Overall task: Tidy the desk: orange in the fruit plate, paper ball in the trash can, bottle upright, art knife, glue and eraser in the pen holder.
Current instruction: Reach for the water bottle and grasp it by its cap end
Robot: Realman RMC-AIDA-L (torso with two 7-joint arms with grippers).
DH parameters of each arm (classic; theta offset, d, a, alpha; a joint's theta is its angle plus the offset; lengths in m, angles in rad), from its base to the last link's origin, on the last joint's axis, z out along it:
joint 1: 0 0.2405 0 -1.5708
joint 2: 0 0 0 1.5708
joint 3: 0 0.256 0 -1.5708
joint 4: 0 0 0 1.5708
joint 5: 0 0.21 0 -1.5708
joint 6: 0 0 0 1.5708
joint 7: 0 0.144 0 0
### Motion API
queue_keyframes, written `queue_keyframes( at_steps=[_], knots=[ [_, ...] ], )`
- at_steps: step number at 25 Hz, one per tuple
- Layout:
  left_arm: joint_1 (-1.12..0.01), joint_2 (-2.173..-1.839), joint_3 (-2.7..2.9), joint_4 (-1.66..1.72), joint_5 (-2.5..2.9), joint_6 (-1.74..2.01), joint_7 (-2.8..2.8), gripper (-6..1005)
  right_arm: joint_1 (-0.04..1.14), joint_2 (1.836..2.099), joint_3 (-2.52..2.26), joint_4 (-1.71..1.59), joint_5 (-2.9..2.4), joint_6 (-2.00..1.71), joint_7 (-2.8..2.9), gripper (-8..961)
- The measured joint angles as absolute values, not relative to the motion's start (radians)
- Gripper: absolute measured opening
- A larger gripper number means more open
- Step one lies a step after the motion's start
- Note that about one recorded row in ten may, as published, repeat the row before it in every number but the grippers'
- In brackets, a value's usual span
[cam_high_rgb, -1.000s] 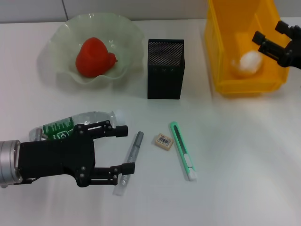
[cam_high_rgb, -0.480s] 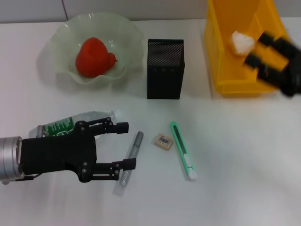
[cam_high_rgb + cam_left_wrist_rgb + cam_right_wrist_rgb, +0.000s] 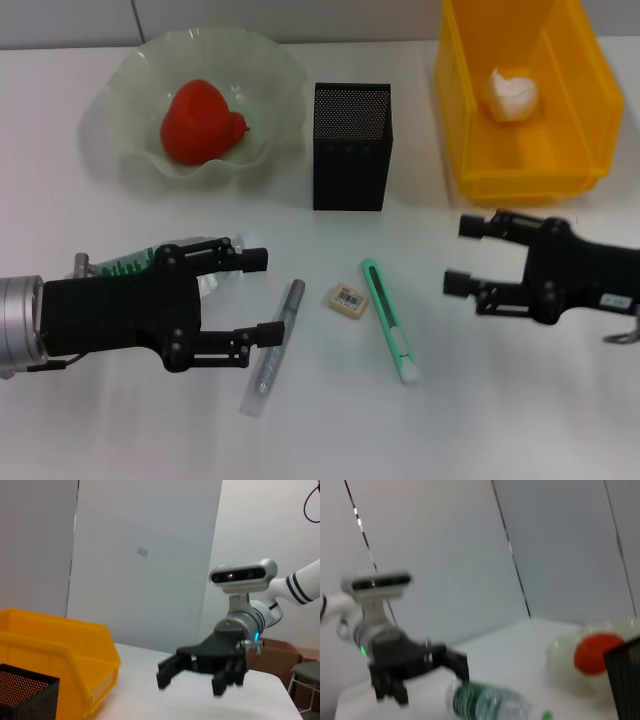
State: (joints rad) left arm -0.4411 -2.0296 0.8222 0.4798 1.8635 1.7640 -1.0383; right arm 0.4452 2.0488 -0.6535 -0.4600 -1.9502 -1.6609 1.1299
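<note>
While my left gripper (image 3: 258, 298), fingers spread, hovers above the lying bottle (image 3: 130, 266) near the desk's (image 3: 500, 420) left edge, my right gripper (image 3: 462, 256) hangs open, empty.

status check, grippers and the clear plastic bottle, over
Left gripper open, over lying clear plastic bottle. Right gripper open, empty, near mint-green art knife. Thin grey glue stick close beside left fingers.

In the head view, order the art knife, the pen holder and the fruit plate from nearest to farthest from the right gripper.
From the right gripper:
1. art knife, just to its left on the desk.
2. pen holder, farther back, centre.
3. fruit plate, far back left.
</note>
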Motion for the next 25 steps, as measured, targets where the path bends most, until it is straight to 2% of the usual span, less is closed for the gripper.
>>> queue_keyframes(
  at_steps=[6, 14, 19, 25],
  knots=[
    [-0.448, -2.029, 0.822, 0.486, 1.865, 1.753, -1.053, 808, 0.448, 2.064, -0.653, -0.46, -2.008, -1.62, 1.062, 818],
    [-0.483, -2.04, 0.815, 0.592, 1.871, 1.727, -1.192, 808, 0.443, 2.065, -0.648, -0.46, -2.01, -1.61, 1.048, 818],
    [-0.528, -2.041, 0.833, 0.715, 1.943, 1.668, -1.372, 807, 0.443, 2.065, -0.651, -0.46, -2.01, -1.599, 1.045, 818],
    [-0.643, -2.067, 0.838, 0.885, 2.23, 1.629, -1.623, 807, 0.442, 2.065, -0.652, -0.463, -2.011, -1.598, 1.035, 818]
  ],
)
